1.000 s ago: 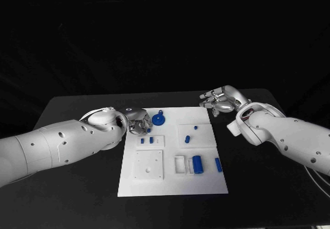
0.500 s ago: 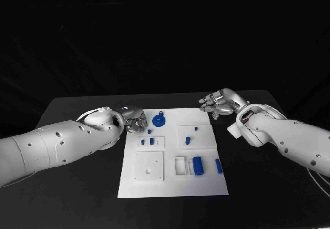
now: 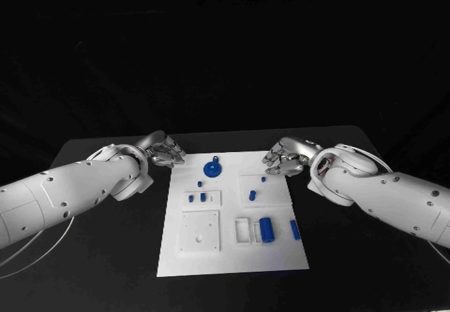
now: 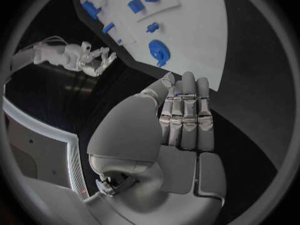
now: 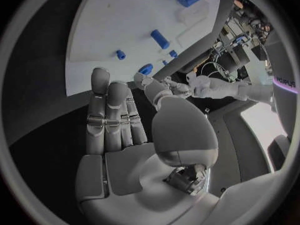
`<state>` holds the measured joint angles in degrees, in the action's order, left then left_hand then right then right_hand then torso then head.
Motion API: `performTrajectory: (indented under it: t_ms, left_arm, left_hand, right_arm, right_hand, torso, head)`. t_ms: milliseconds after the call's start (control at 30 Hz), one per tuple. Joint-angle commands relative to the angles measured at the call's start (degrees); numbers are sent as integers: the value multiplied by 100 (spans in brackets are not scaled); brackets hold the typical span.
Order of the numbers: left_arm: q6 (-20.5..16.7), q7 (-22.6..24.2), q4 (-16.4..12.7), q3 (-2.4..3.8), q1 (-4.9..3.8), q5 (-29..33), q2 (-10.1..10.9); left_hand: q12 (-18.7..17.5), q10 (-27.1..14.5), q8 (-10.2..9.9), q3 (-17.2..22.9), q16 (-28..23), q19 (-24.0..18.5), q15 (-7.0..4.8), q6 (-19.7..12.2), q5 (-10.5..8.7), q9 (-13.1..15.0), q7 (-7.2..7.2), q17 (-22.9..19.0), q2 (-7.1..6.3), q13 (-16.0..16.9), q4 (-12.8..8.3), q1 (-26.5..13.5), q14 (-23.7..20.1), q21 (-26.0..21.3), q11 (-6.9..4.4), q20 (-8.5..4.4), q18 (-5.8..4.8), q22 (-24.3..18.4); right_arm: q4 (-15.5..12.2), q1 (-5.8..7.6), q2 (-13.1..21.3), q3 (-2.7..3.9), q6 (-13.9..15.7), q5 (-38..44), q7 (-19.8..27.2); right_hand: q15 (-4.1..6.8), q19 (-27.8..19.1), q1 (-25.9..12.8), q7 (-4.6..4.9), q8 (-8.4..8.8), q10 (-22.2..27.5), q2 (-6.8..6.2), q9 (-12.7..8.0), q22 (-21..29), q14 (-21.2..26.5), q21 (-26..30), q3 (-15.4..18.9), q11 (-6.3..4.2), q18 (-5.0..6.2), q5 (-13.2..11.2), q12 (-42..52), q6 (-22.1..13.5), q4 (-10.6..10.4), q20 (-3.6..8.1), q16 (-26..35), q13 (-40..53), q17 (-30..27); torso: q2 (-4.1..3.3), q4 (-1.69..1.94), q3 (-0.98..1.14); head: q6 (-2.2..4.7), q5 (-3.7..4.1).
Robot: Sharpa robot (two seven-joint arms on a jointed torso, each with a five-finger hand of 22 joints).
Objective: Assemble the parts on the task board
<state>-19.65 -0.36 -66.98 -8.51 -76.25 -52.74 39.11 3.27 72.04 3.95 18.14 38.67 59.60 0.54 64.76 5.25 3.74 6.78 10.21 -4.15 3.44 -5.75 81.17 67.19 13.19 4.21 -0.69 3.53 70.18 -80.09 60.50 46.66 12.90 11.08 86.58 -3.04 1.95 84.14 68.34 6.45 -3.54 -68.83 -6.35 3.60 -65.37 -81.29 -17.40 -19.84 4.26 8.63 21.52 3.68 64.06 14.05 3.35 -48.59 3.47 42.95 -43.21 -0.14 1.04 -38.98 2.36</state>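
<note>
My left hand (image 3: 164,153) hovers over the black bench (image 3: 112,260), just beside the far left corner of the task board (image 3: 235,257). Its fingers (image 4: 187,110) are straight and lie close together, the thumb bends in front of them, and it holds nothing. My right hand (image 3: 284,158) is above the far right corner of the board. Its fingers (image 5: 112,115) are also stretched out side by side, with the thumb across the palm, and there is nothing in it.

The task board lies flat in the middle of the bench, with its long side pointing away from me. A round blue part (image 3: 212,169) with a small handle lies near the far edge of the board, between my two hands. Two small blue pegs (image 3: 197,197) stand in a white block on the left side. A blue cylinder (image 3: 266,229) lies beside a white tray (image 3: 243,230) nearer to me, and a long blue piece (image 3: 294,229) lies close to the right edge.

The bench surface is dark and matte. The room behind it is black.
</note>
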Motion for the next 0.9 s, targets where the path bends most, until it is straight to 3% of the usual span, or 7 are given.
performTrajectory:
  t_ms: [33,133,267,300,367,767,900]
  left_arm:
    - [-387,693,-59,19,-17,1831,44]
    - [-398,884,-120,30,-23,2212,91]
    - [-387,1004,-194,35,-28,2449,123]
    - [-385,1022,-212,36,-28,2483,129]
    - [-382,1048,-241,37,-29,2529,137]
    - [-418,1175,-385,38,-30,2694,162]
    - [-414,1187,-397,38,-30,2718,162]
  left_hand:
    - [-13,-29,-30,7,-683,-52,43,-57,-26,-2,-18,-248,-22,-11,7,-5,57,-308,-8,62,5,-246]
    - [5,28,-35,28,-1584,-431,169,-60,36,-5,16,-522,-8,-5,-10,2,102,-819,16,203,-132,-617]
    - [8,-85,-32,54,-2292,-531,250,-55,61,-3,29,-620,20,-5,-24,-5,222,-964,61,270,-169,-966]
    - [31,-94,-29,69,-2745,-498,254,-56,72,-3,33,-588,37,4,-57,15,459,-938,60,278,-156,-1267]
    - [5,-99,-35,-7,-3074,-441,249,-47,67,-5,30,-512,43,-6,-73,-5,615,-948,66,259,-185,-1503]
    - [3,-118,-33,-53,-3301,-413,253,-60,65,-4,34,-382,79,-7,-91,-16,698,-932,74,259,-188,-1695]
    - [6,-133,-34,-52,-3338,-407,257,-64,64,-4,35,-352,80,-5,-91,-22,705,-933,76,264,-182,-1755]
  right_arm:
    - [-62,-8,-27,-17,-481,1067,-420]
    - [-103,-9,-54,-50,-584,1319,-566]
    - [-143,-9,-89,-97,-697,1546,-713]
    - [-147,-9,-99,-106,-711,1586,-739]
    - [-149,-9,-120,-124,-709,1651,-781]
    - [-65,-9,-270,-291,-568,1940,-1004]
    - [1,-9,-362,-356,-473,1965,-1009]
  right_hand:
    - [-37,197,14,14,-1,64,-90,0,15,-14,-27,49,-5,-8,-29,-20,-62,-18,-50,-25,-6,-11]
    - [-56,195,45,7,-1,80,-121,-1,29,-16,-17,75,-2,-11,-106,-21,-74,-47,-68,-30,-7,-23]
    - [-64,194,68,-12,-1,64,-151,-1,46,-17,-3,12,-10,-13,-239,-21,-60,-92,-79,-37,-7,-39]
    - [-67,198,74,-10,0,63,-167,-1,49,-19,-9,-26,-9,-14,-254,-21,-56,-112,-80,-41,-7,-45]
    - [-68,198,86,-14,-2,52,-192,0,55,-16,-16,-92,-12,-16,-276,-21,-42,-147,-83,-49,-7,-55]
    - [-65,204,91,-16,-2,-56,-311,2,38,-52,-182,-792,-36,-38,-654,-22,77,-272,-78,-99,-8,-80]
    - [-61,205,113,-18,-2,-77,-311,2,41,-59,-197,-940,-42,-37,-764,-23,92,-291,-73,-103,-8,-85]
  torso:
    - [0,3,-11]
    - [-2,7,-14]
    - [4,9,-17]
    - [2,5,-14]
    - [-1,2,-14]
    - [-10,-2,-9]
    - [-13,9,6]
  head:
    - [6,-22]
    - [17,-19]
    - [8,-48]
    - [9,-51]
    - [16,-59]
    - [20,-77]
    - [15,-84]
